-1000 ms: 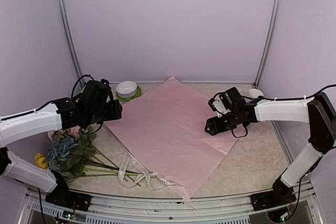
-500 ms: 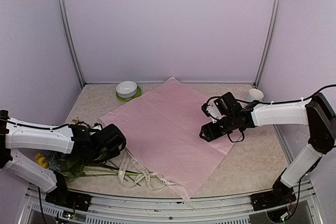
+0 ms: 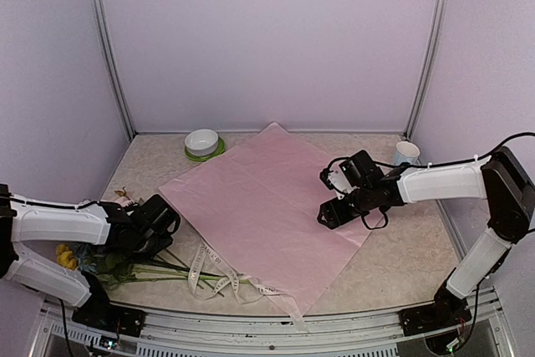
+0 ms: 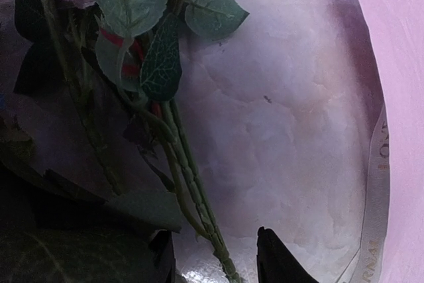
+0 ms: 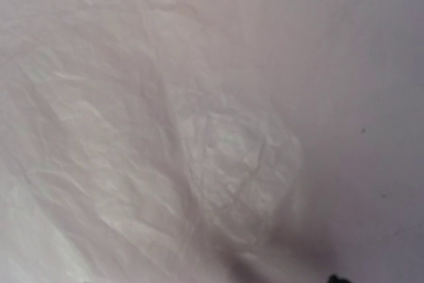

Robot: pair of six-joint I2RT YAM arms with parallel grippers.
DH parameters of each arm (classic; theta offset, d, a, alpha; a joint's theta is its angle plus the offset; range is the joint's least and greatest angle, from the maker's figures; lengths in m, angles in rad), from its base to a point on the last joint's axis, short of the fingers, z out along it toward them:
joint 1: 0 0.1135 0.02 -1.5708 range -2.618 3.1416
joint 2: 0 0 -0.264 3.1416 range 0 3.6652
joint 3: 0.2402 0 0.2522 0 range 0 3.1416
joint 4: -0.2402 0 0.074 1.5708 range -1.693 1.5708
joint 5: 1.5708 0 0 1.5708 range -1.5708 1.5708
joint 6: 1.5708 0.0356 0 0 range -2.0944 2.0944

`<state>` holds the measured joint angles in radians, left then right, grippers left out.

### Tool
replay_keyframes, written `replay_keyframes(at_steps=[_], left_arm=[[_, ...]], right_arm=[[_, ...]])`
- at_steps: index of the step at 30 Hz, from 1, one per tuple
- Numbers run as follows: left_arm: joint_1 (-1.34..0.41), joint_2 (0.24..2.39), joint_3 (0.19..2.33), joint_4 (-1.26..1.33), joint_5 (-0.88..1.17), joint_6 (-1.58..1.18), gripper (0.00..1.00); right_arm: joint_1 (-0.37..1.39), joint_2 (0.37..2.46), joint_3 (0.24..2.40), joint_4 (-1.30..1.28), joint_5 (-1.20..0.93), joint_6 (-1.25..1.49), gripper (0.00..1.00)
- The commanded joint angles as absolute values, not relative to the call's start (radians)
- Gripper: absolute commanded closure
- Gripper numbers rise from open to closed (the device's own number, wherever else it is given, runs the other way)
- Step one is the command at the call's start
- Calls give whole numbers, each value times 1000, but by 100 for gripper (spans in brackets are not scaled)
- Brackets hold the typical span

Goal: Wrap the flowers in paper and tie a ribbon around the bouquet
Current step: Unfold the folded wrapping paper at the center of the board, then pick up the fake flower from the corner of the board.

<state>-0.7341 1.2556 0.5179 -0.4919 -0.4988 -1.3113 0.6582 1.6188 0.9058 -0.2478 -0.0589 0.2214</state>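
Matt, creased paper (image 3: 267, 198) on glossy marbled table (image 3: 401, 257).

- The tabletop (image 3: 401, 257) is pale beige with a marbled pattern, closed in by lilac walls at the back and sides.
- The paper (image 3: 251, 190) lies flat across the middle like a diamond, one corner toward the back wall and one toward the near edge.
- The flowers (image 3: 117, 267) lie at the near left, blooms to the left, thin stems running right.
- The ribbon (image 3: 205, 272) lies in loose loops across the stem ends and trails along the paper's near-left edge.
- A white bowl (image 3: 202, 140) sits on a green dish (image 3: 219, 150) at the back left, just beside the paper.
- A small white cup (image 3: 407, 152) stands at the back right.
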Motion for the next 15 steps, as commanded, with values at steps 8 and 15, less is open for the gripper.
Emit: replay_keyframes(at_steps=[8,15], left_arm=[[-601,1343,487,-343,-463,-1169,72],[-552,1399,535,-317,-471,-1090,100]], right_arm=[[664,1646,906,-239,-43,192,25],[664,1655,901,-244,-44,193,25]])
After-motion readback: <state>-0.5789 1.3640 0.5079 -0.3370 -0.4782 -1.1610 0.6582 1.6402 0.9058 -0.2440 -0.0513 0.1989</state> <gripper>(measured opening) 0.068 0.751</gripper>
